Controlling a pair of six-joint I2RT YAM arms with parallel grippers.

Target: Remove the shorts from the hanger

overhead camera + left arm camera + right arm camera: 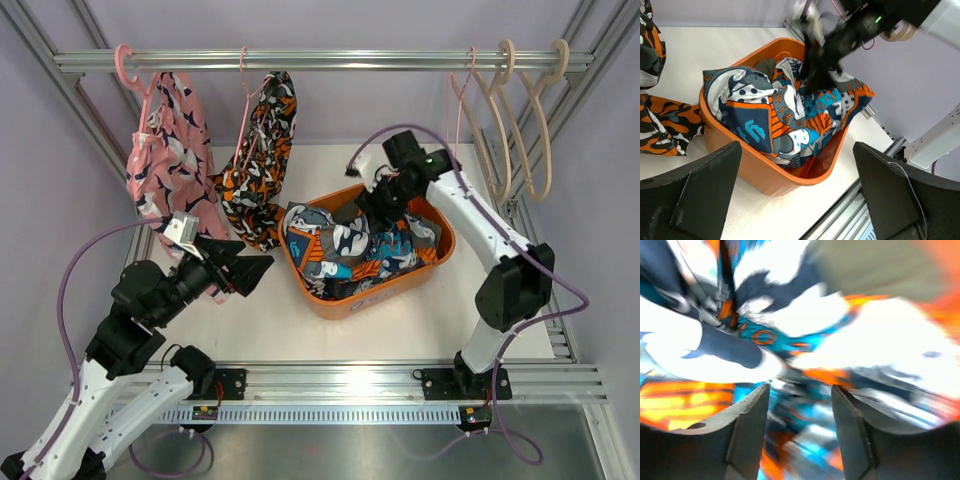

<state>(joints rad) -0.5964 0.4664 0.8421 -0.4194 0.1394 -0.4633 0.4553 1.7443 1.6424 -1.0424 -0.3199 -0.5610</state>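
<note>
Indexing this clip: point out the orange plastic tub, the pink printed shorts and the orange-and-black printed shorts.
Orange plastic tub [340, 302]: top external view, near outer wall.
Pink printed shorts [165, 165]: top external view, mid cloth.
Orange-and-black printed shorts [245, 200]: top external view, lower folds.

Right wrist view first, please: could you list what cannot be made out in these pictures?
- Right wrist view: motion blur smears the shorts; contact with the right gripper unclear.
- Top view: that gripper's opening is hidden under its own wrist.
- Left wrist view: the basket floor is hidden by shorts.
</note>
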